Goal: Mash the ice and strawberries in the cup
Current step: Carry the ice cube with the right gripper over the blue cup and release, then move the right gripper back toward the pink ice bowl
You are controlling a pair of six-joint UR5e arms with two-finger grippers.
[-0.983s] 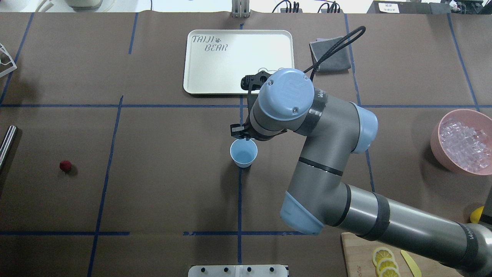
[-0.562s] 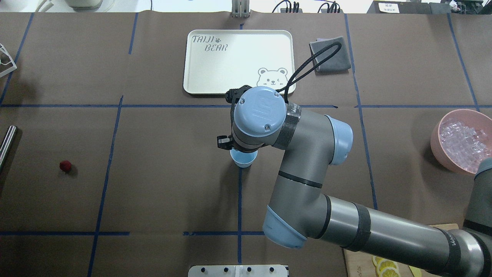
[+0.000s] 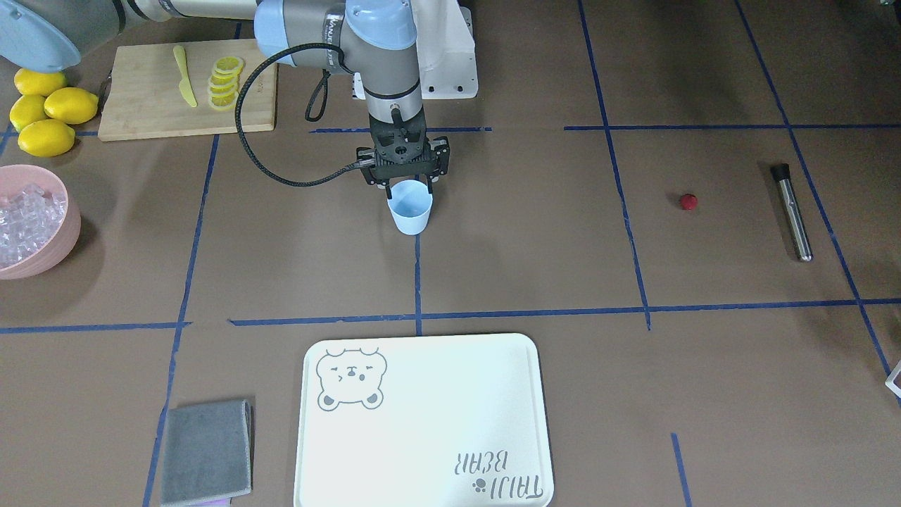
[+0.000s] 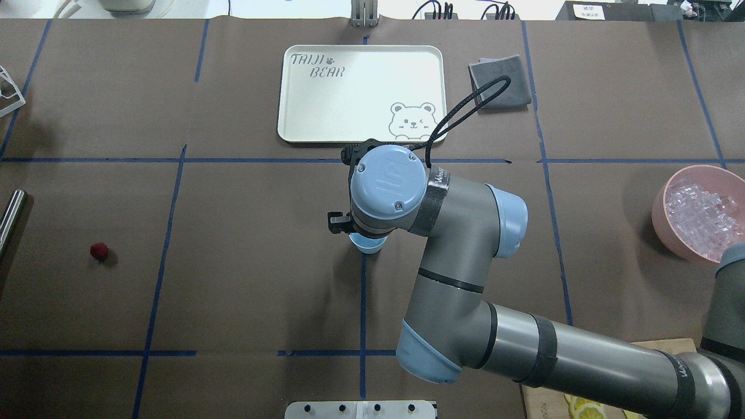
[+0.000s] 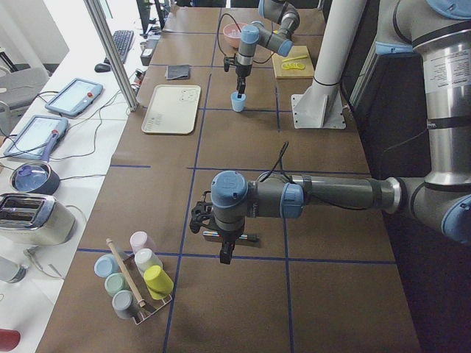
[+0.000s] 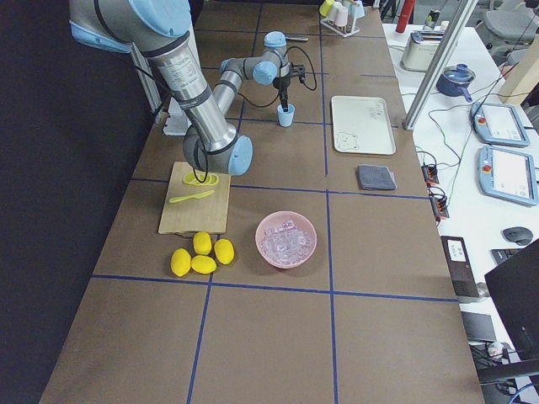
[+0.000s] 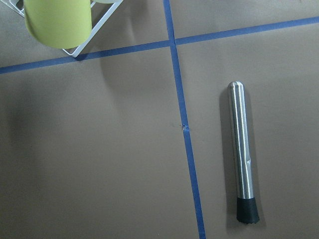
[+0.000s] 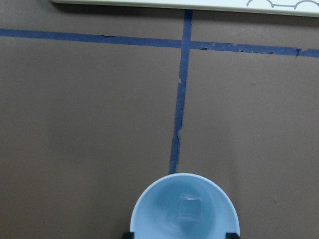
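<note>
The pale-blue cup (image 3: 410, 209) stands upright at the table's middle and also shows in the overhead view (image 4: 365, 245). My right gripper (image 3: 409, 187) hangs open straight over it, a finger on each side of the rim. In the right wrist view the cup (image 8: 149, 219) holds one clear ice cube (image 8: 189, 209). More ice (image 3: 21, 215) fills the pink bowl (image 3: 60, 243). The strawberry (image 3: 688, 202) lies alone on the table, far from the cup. My left gripper (image 5: 223, 254) hovers above the metal muddler (image 7: 242, 154); I cannot tell if it is open or shut.
A white tray (image 3: 422, 422) lies beyond the cup, with a grey cloth (image 3: 206, 451) beside it. A cutting board (image 3: 141, 91) with lemon slices and whole lemons (image 3: 46, 113) sit near the robot's base. A rack of cups (image 5: 136, 283) stands by the left arm.
My right arm has moved back toward the robot and a little left, so its wrist now covers most of the cup in the overhead view. The cup and the strawberry have not moved.
</note>
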